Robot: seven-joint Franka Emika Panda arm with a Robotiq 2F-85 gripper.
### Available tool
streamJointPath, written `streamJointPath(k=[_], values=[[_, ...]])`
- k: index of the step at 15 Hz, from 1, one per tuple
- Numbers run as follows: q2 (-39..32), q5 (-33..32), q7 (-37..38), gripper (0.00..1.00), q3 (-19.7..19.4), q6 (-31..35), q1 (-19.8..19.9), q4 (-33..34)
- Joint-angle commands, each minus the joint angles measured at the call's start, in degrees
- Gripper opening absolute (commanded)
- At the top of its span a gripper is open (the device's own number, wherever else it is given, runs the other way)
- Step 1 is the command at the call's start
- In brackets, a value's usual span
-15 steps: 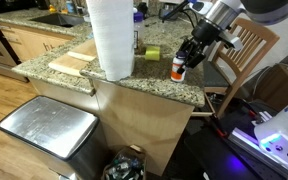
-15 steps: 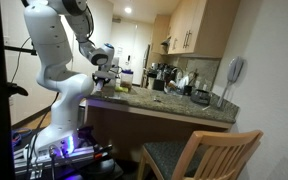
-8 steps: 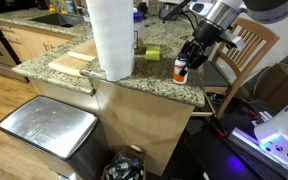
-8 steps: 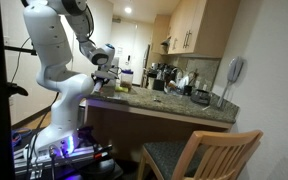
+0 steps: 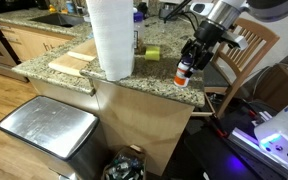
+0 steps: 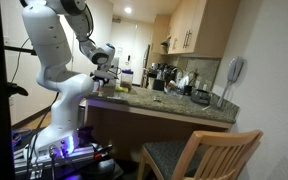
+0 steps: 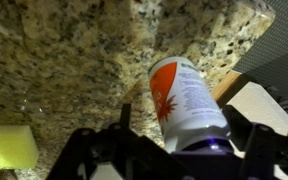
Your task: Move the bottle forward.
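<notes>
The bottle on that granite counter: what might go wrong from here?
1. The bottle is close to the countertop's edge. Carried much further that way, it could drop to the floor.
2. The tool seems to hold only its upper part, so the bottle might slip, or topple when let go.
</notes>
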State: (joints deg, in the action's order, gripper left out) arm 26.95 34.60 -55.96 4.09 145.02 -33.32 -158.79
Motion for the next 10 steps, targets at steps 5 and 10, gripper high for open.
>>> streamJointPath(k=[5,10], values=[[1.41,1.93,-3.62,1.0,-2.54,-3.72,-1.79,-0.24],[1.44,3.36,-5.32,1.0,-0.91,-2.91,0.06,-0.33]])
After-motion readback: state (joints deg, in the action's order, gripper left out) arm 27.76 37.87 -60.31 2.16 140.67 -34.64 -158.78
